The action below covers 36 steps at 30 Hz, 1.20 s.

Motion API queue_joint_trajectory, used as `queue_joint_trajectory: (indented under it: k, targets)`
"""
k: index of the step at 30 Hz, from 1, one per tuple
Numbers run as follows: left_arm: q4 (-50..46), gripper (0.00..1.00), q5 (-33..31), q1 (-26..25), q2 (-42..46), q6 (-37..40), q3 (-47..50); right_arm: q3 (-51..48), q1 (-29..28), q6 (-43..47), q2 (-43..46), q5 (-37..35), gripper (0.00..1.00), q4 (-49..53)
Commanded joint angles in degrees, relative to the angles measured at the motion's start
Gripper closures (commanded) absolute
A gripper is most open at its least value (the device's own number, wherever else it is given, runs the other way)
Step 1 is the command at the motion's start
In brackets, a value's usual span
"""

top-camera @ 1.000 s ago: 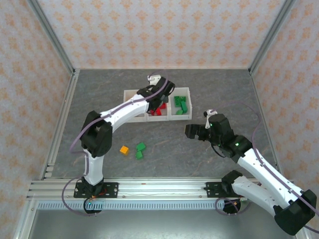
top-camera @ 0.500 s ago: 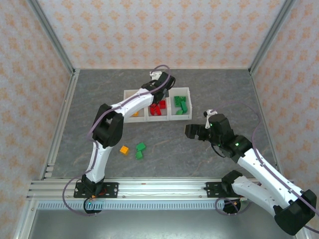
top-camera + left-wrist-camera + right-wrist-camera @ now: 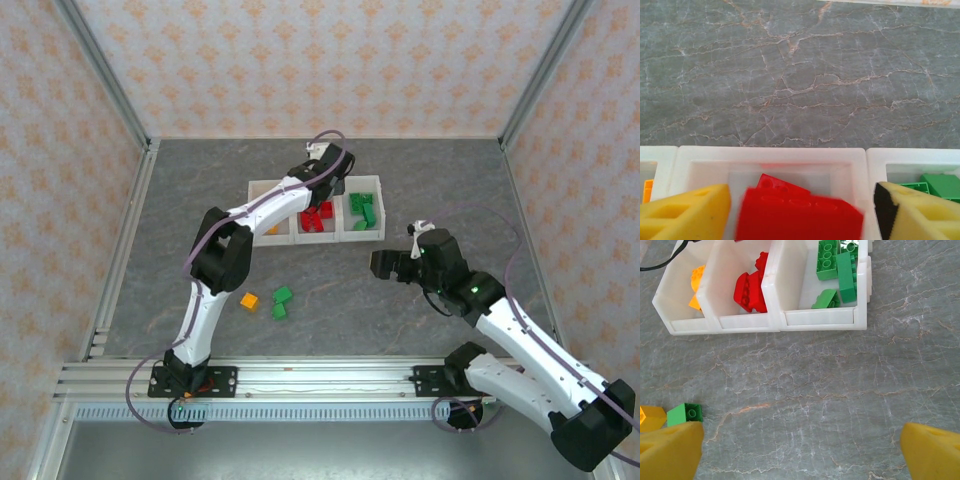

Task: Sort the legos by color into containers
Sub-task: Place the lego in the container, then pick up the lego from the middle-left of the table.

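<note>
red lego lies loose between the left fingers.

left claw | jaws spread wider than a second ago | red brick let loose over middle bin

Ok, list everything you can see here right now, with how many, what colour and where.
Bins: three, white, joined in a row mid-table.
Orange bricks: at least two, in the left-end bin.
Red bricks: several, in the middle bin.
Blurred brick: one, red, between the left tool's fingers, touching neither.
Green bricks: about four, in the right-end bin.
Loose green bricks: two, on the table in front of the bins.
Loose orange brick: one, just left of those.
Table: one, grey marbled.
Left tool: open, over the middle bin.
Right tool: open, over bare table.
</note>
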<state>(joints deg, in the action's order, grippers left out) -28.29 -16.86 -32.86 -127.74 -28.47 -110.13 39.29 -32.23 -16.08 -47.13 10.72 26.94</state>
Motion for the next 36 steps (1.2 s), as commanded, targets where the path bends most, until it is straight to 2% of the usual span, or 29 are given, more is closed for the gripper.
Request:
queue_joint_trajectory:
  k: [1,8,16,22,27,30,33,36]
  targets:
    - [1.5,0.16,0.4,0.4,3.1,2.0,-0.8,-0.8,-0.5,-0.3,0.0,-0.5,0.00,-0.5]
    - [2.1,0.01,1.0,0.3,8.2,2.6,2.3,-0.7,-0.6,-0.3,0.0,-0.5,0.00,-0.5]
    - [1.3,0.01,-0.1,-0.2,18.9,1.6,10.8,-0.8,-0.6,-0.2,0.0,-0.2,0.00,-0.5]
    - [2.1,0.01,-1.4,-1.8,31.1,0.7,23.9,-0.7,-0.7,-0.2,0.2,0.1,0.00,-0.6]
    - [-1.1,0.01,-1.5,-5.7,40.4,-2.0,35.2,-0.9,-0.8,-0.1,0.1,0.1,0.00,-0.7]
    - [-2.6,0.01,1.1,-8.2,45.9,-1.9,42.4,-0.8,-0.7,0.0,0.1,0.1,0.00,-0.7]
    - [-5.6,0.01,9.0,-9.9,50.9,0.9,49.1,-0.8,-0.7,-0.1,0.1,-0.2,0.00,-0.6]
    - [-9.1,0.01,10.0,-14.4,55.3,3.7,53.9,-1.0,-0.7,-0.2,0.0,-0.6,0.00,-0.8]
